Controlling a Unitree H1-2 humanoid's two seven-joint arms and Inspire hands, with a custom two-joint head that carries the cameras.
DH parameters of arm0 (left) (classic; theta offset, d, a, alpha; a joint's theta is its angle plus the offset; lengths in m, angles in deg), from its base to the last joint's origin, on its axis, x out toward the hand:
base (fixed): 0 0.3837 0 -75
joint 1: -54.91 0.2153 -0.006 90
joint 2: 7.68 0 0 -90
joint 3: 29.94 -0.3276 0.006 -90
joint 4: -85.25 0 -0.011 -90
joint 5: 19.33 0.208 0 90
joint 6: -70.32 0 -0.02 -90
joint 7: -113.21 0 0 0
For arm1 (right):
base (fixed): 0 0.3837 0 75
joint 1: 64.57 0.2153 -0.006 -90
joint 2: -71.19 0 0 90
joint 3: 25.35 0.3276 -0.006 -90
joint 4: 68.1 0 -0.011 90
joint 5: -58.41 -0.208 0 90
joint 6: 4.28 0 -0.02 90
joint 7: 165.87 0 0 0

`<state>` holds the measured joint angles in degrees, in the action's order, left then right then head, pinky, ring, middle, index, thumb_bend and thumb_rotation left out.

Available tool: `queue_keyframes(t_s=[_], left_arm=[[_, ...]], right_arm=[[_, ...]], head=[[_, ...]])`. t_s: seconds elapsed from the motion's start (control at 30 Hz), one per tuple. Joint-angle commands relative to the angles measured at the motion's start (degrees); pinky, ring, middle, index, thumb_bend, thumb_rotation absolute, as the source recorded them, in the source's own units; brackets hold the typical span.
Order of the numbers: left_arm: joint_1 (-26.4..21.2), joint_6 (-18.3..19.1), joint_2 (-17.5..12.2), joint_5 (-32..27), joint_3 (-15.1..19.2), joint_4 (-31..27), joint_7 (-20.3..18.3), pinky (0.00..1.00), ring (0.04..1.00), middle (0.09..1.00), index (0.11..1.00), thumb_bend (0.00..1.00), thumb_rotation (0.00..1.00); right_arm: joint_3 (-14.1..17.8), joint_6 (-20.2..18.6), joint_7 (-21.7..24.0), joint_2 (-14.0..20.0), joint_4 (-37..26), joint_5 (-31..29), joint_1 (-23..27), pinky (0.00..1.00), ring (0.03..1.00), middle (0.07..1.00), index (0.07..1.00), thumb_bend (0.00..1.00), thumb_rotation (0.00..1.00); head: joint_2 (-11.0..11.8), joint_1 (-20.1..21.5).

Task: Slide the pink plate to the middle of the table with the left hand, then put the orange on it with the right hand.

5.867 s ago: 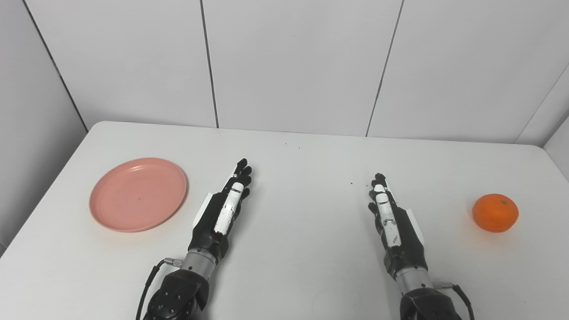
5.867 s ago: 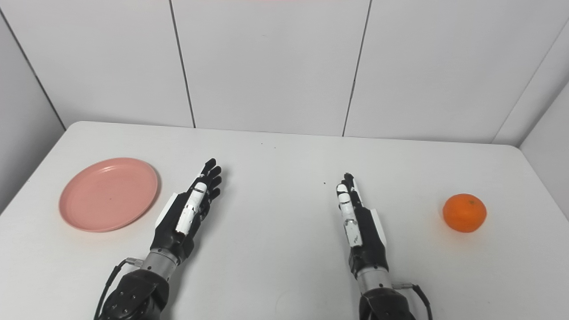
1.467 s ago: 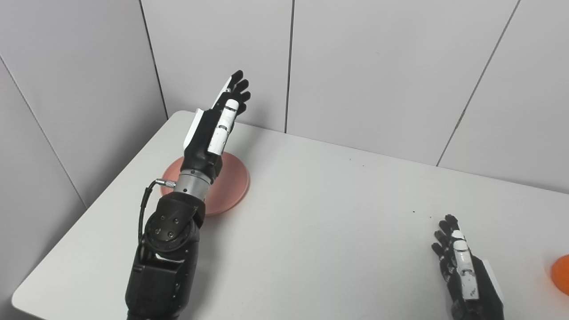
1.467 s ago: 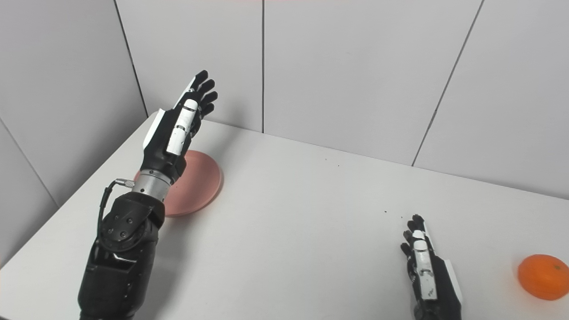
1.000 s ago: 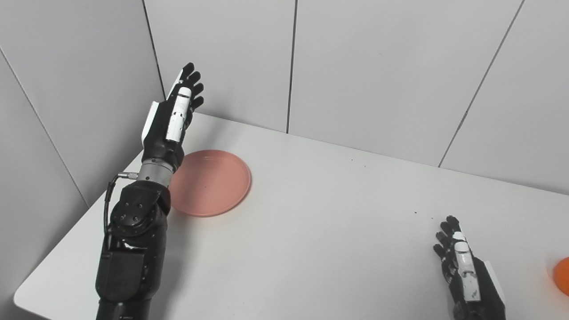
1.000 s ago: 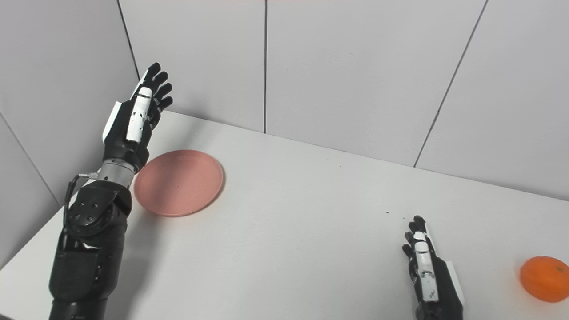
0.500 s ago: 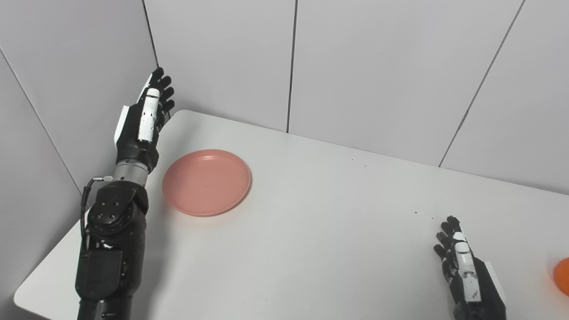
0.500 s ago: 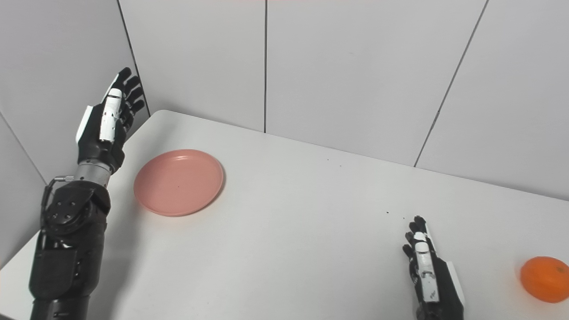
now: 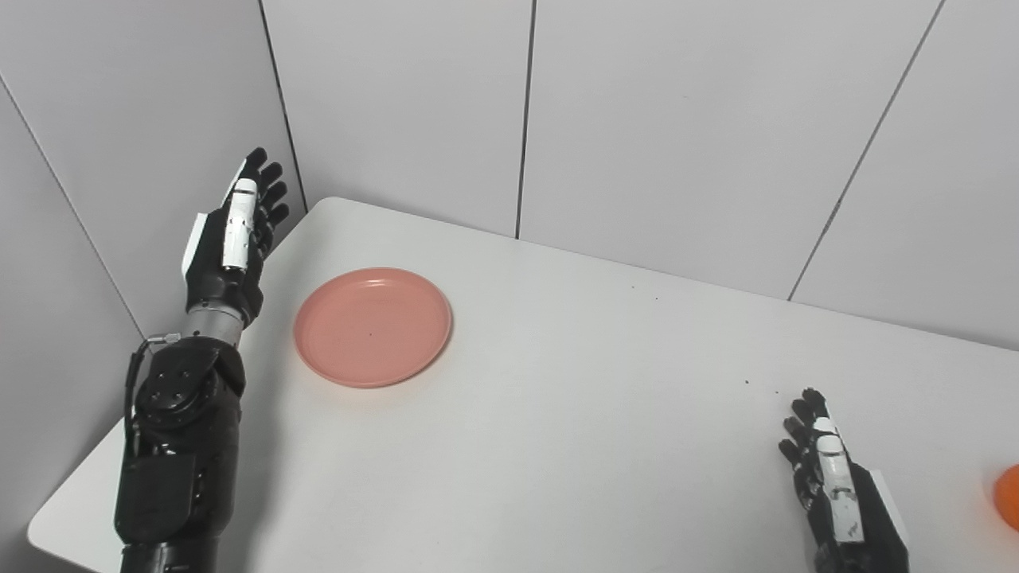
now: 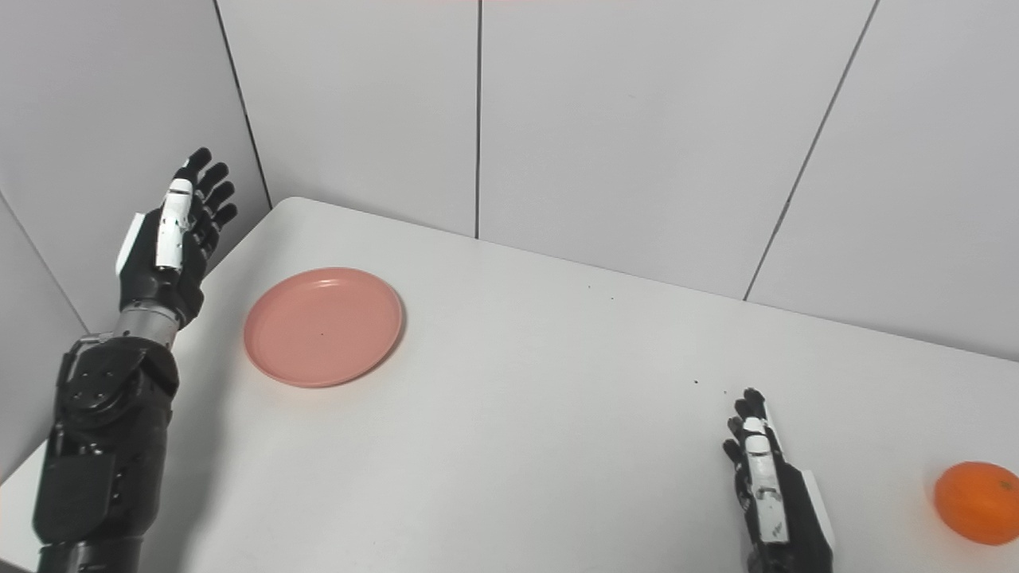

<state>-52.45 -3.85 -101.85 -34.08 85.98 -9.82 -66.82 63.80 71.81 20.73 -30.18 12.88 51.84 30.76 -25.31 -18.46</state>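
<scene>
You have both steps of the task ahead of you. The pink plate (image 9: pixel 372 326) lies flat near the table's (image 9: pixel 557 446) far left corner, not in the middle, and nothing rests on it. Your left hand (image 9: pixel 229 243) is raised in the air beyond the plate's left side, out past the table's edge, with its fingers straight and spread; it holds nothing and touches nothing. To slide the plate, you probably need to bring that hand down against the plate's outer rim and push it toward the centre. Your right hand (image 10: pixel 771 485) lies low over the table at the near right, fingers stretched out flat, empty as well. The orange (image 10: pixel 976 503) sits on the table just to the right of that hand, apart from it and well away from the plate.
</scene>
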Motion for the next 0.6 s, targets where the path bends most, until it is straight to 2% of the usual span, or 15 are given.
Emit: queue_keyframes(t_s=[0.0,0.4,0.57], left_arm=[[-0.7,-2.3,-2.0,-0.6,0.3,-0.3,-0.4,0.96,0.955,0.952,0.937,0.3,1.0],[0.1,-4.9,-2.7,-2.5,0.6,5.9,-1.6,0.96,0.963,0.962,0.955,0.29,1.0],[0.5,-4.6,-2.8,-3.6,0.6,7.9,-2.2,0.96,0.959,0.963,0.96,0.29,1.0]], right_arm=[[0.2,0.1,0.1,0.2,-1.7,-0.3,0.5,1.0,1.0,1.0,1.0,0.17,1.0],[0.3,0.2,0.1,0.3,-1.4,-0.3,0.6,1.0,1.0,1.0,1.0,0.18,1.0],[0.3,0.0,0.2,0.6,-1.4,-0.1,0.7,1.0,1.0,1.0,1.0,0.17,1.0]], head=[[0.0,-0.1],[-0.3,-0.1],[-0.3,-0.1]])
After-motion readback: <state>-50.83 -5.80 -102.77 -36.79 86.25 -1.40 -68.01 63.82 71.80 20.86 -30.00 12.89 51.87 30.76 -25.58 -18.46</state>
